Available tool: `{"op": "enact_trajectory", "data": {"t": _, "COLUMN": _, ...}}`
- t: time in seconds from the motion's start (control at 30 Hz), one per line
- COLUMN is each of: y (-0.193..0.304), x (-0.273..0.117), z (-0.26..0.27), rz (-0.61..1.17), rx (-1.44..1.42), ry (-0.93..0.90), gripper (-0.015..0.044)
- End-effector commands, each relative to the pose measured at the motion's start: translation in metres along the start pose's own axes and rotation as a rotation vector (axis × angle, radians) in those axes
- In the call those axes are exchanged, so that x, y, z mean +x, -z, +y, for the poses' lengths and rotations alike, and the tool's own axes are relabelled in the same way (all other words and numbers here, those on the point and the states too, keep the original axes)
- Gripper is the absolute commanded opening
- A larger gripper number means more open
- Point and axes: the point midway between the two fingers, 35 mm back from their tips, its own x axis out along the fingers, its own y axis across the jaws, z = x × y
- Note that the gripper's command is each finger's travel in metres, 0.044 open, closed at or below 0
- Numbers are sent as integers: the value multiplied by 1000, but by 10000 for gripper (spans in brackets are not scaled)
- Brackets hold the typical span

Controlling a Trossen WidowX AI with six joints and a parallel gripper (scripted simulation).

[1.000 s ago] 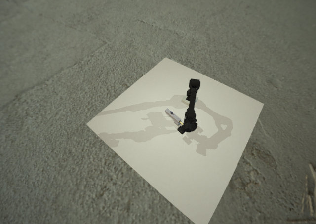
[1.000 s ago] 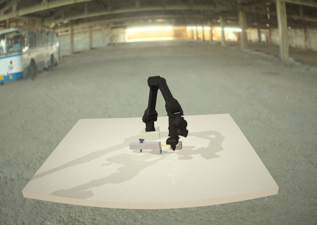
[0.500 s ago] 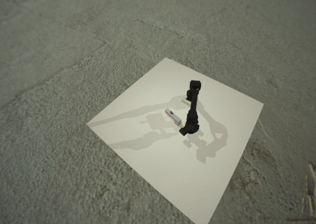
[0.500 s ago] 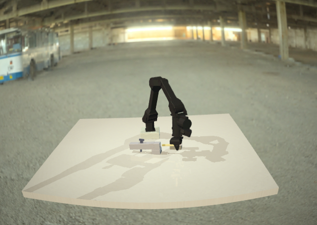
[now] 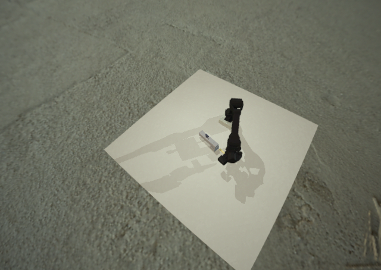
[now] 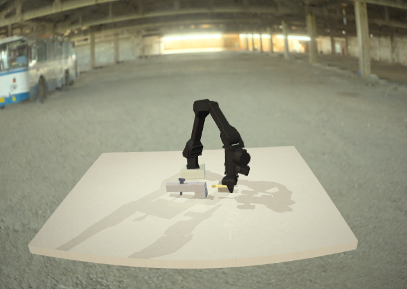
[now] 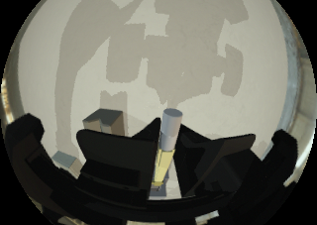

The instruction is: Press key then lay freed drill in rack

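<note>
My gripper (image 5: 225,155) (image 6: 231,190) (image 7: 164,121) is shut on the drill, a thin yellow rod (image 5: 221,151) (image 6: 215,186) (image 7: 163,167) with a grey cylindrical end. The drill lies roughly level, its yellow tip towards the housing. The long grey housing (image 5: 209,140) (image 6: 190,187) is to the left in the exterior view, with a visible gap between its open end and the tip. The dark key (image 5: 206,135) (image 6: 181,181) stands up from the housing's top. The brown-grey rack (image 6: 223,190) (image 7: 103,118) is partly hidden behind my gripper and shows left of the fingers in the wrist view.
The arm's pale base block (image 5: 225,123) (image 6: 192,172) stands behind the housing in the exterior view. A pale square board (image 5: 184,107) (image 6: 262,230) carries everything, with its edges dropping to the floor. The arm's shadow crosses the board.
</note>
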Motion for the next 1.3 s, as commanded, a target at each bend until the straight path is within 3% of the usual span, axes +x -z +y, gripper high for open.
{"op": "enact_trajectory", "data": {"t": 0.0, "y": 0, "x": -3, "z": 0, "rz": -4, "rx": 5, "ry": 3, "gripper": 0}}
{"op": "enact_trajectory", "data": {"t": 1.27, "y": 3, "x": -12, "z": 1, "rz": -4, "rx": 5, "ry": 3, "gripper": 0}}
